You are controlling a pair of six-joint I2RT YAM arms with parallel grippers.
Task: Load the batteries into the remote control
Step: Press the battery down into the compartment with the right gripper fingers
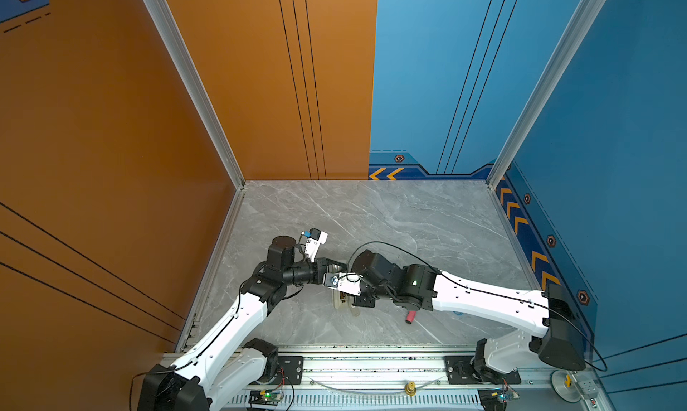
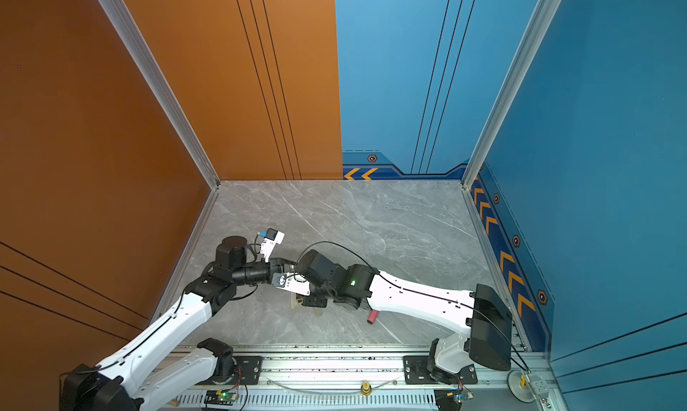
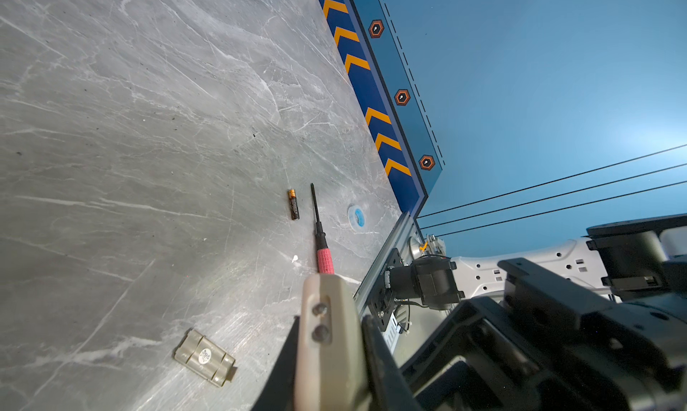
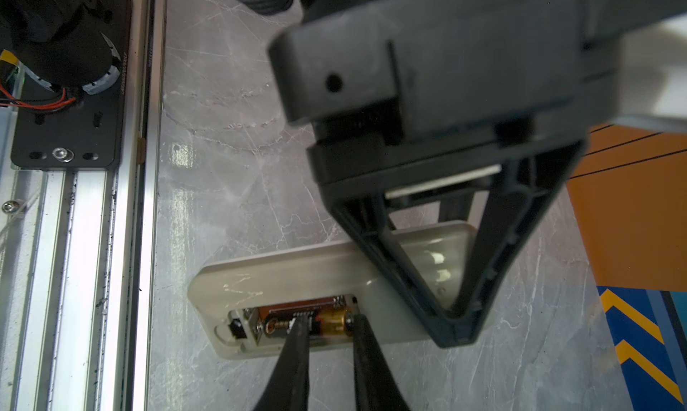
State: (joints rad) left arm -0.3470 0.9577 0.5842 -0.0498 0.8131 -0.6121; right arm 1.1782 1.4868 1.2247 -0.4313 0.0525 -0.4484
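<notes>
Remote control (image 4: 297, 279) back-up held up off table (image 4: 230, 93), recess uncovered. Right gripper (image 4: 327, 325) narrowly parted over battery (image 4: 319, 321) seated in recess; grasp unclear. Left gripper (image 4: 451, 308) part open, fingers gripping remote's far end between them. Second battery (image 3: 293, 204) loose beside screwdriver (image 3: 320, 238), away from remote.

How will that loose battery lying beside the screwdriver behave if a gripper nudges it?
The battery is a smooth little cylinder lying on its side, so it would probably roll. The polished table likely gives little friction. It seems stiff, so a pinch across the middle should hold.
</notes>
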